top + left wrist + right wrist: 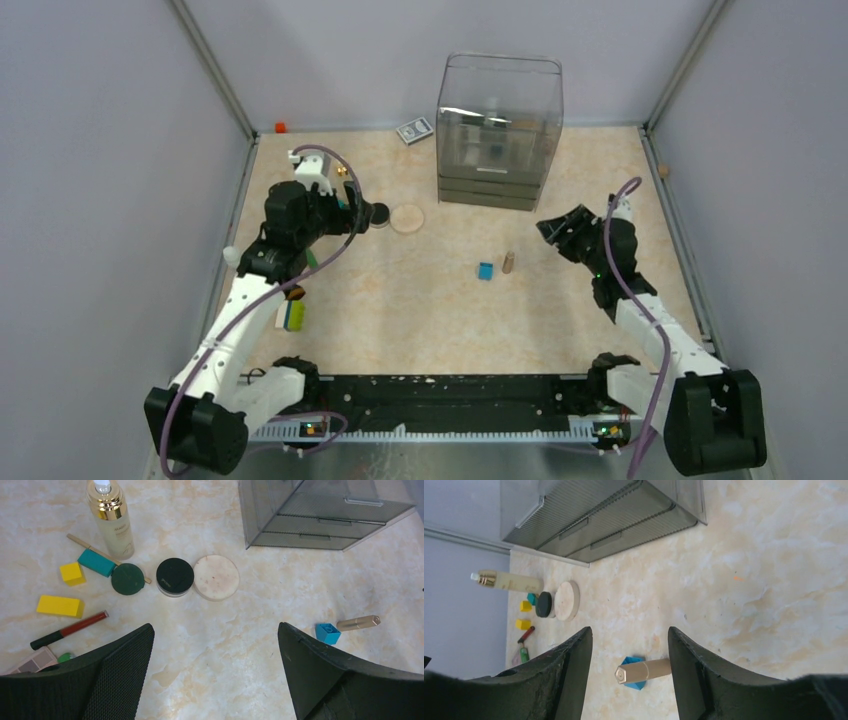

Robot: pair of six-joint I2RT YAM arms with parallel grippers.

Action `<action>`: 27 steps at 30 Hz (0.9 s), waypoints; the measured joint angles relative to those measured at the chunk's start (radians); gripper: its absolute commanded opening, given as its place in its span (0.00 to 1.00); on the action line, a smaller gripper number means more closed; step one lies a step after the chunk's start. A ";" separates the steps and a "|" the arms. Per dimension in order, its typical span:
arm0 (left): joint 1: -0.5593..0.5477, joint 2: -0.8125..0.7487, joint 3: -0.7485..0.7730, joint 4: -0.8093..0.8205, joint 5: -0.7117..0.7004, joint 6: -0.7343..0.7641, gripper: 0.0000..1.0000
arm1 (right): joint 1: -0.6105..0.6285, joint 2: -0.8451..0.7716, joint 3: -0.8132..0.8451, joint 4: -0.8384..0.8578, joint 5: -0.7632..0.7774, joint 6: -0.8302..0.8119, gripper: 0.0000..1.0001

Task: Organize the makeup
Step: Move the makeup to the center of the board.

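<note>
Gold-capped clear bottle (111, 520) stands far left on the marbled table (210, 670), with a white pump on top. A word is printed on its front, but it is too faint to read. Right of it a black round compact (174, 576) touches a beige round disc (216, 577). The compact's lid bears a small grey mark that cannot be read.

A dark green disc (127, 579) sits just left of the compact, on the end of a thin wooden stick (92, 548). A teal block (96, 562), a yellow cube (72, 573) and a longer yellow block (60, 606) lie around it. Nearer lies a red-and-black pencil (70, 630). The corner of a pinkish palette (31, 662) shows partly hidden behind the left finger.

The tan tube (358, 623) stands upright mid-table to the right, just beside a small blue cube (327, 633). Whether they touch cannot be told.

A clear grey drawer unit (498, 130) stands at the far side, with a patterned card box (413, 131) to its left.

The left gripper (215, 627) hangs above bare table near the compact and disc, jaws wide apart and holding nothing. The right gripper (629, 630) is also spread and empty, with the tube and cube framed between its fingers.
</note>
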 measured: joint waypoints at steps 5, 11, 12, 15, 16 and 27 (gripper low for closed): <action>0.000 -0.030 -0.002 0.014 0.006 0.028 0.98 | 0.038 0.045 -0.103 0.159 0.014 0.103 0.56; 0.000 -0.057 -0.018 0.015 -0.013 0.053 0.98 | 0.060 0.151 -0.105 0.266 0.028 0.153 0.55; 0.000 -0.058 -0.020 0.014 -0.017 0.056 0.98 | 0.073 0.172 -0.097 0.266 0.030 0.153 0.55; 0.000 -0.058 -0.022 0.014 -0.020 0.062 0.98 | 0.111 0.217 -0.075 0.275 0.032 0.153 0.55; 0.000 -0.058 -0.022 0.014 -0.020 0.064 0.98 | 0.124 0.233 -0.072 0.291 0.032 0.155 0.55; 0.000 -0.058 -0.023 0.014 -0.019 0.069 0.98 | 0.198 0.316 -0.051 0.307 0.082 0.133 0.54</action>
